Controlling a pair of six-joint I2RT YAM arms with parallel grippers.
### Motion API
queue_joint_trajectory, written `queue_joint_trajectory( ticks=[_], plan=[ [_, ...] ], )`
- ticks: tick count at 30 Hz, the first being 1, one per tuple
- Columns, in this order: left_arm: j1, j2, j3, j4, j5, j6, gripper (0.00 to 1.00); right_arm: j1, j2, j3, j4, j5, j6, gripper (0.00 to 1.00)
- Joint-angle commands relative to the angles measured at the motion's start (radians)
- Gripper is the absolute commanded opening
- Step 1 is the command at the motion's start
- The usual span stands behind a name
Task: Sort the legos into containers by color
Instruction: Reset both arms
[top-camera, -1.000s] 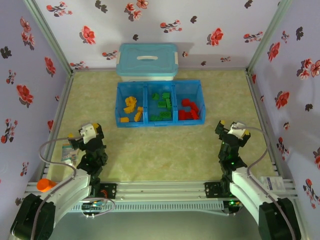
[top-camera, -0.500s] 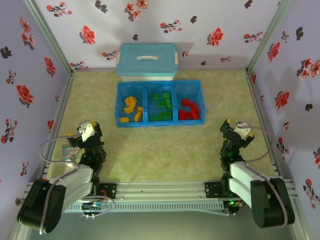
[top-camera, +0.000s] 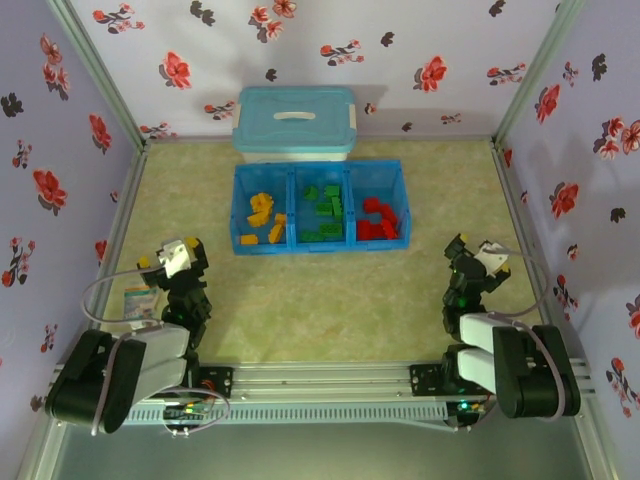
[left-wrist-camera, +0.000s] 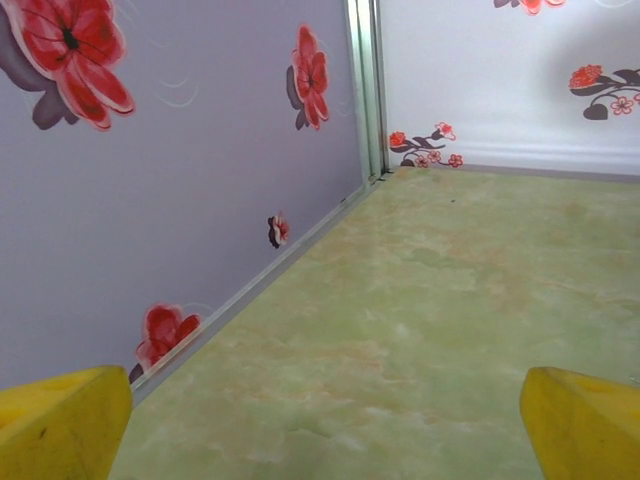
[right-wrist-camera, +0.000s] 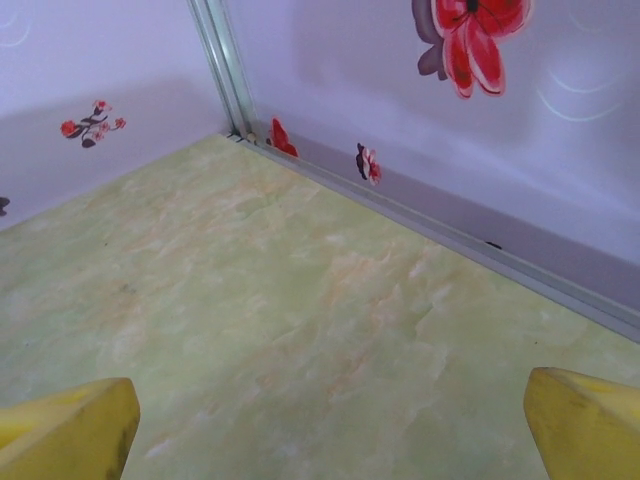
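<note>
Legos (top-camera: 325, 212) lie in the blue tray (top-camera: 300, 246) at tabletop (top-camera: 320, 300) centre: yellow left, green middle, red right. Left jaws and right jaws stand wide open, holding nothing. Sorting appears complete, so park both arms clear of the tray.

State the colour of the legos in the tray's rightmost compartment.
Red legos, clearest in the top external view.

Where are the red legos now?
In the top view, the small red plastic bricks lie in the right compartment of the shallow translucent blue tray, beside the green plastic bricks in the middle compartment.
</note>
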Motion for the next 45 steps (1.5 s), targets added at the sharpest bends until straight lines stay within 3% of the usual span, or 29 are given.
queue_joint_trajectory(
  ticks=[1,13,15,18,21,24,26,28,32,39,43,45],
  plan=[
    [0.015,0.039,-0.024,0.128,0.046,0.007,1.0,-0.013,0.016,0.035,0.032,-0.04,0.004,0.99],
    [0.018,0.145,0.032,0.15,0.187,0.052,1.0,-0.013,0.083,0.066,0.093,-0.147,-0.097,0.99],
    [0.019,0.166,0.042,0.156,0.213,0.061,1.0,-0.012,0.152,0.057,0.178,-0.138,-0.112,0.99],
    [0.019,0.206,0.07,0.16,0.233,0.071,1.0,-0.01,0.381,0.041,0.475,-0.174,-0.153,0.99],
    [0.019,0.25,0.106,0.156,0.253,0.106,1.0,0.017,0.326,0.076,0.339,-0.24,-0.205,0.99],
    [0.021,0.348,0.154,0.164,0.325,0.157,1.0,0.028,0.46,0.087,0.472,-0.253,-0.244,0.99],
    [0.017,0.425,0.191,0.185,0.355,0.2,1.0,0.057,0.424,0.123,0.371,-0.253,-0.279,0.99],
    [0.027,0.403,0.172,0.179,0.353,0.173,1.0,0.08,0.396,0.137,0.303,-0.289,-0.311,0.99],
    [0.026,0.404,0.173,0.18,0.361,0.179,1.0,0.11,0.464,0.094,0.472,-0.28,-0.358,0.99],
    [0.027,0.407,0.177,0.177,0.36,0.181,1.0,0.114,0.45,0.13,0.394,-0.222,-0.341,0.99],
    [0.054,0.41,0.187,0.168,0.358,0.15,1.0,0.078,0.398,0.227,0.138,-0.225,-0.28,0.99],
    [0.116,0.407,0.182,0.16,0.395,0.073,1.0,0.046,0.402,0.298,0.017,-0.241,-0.247,0.99]
  ],
)
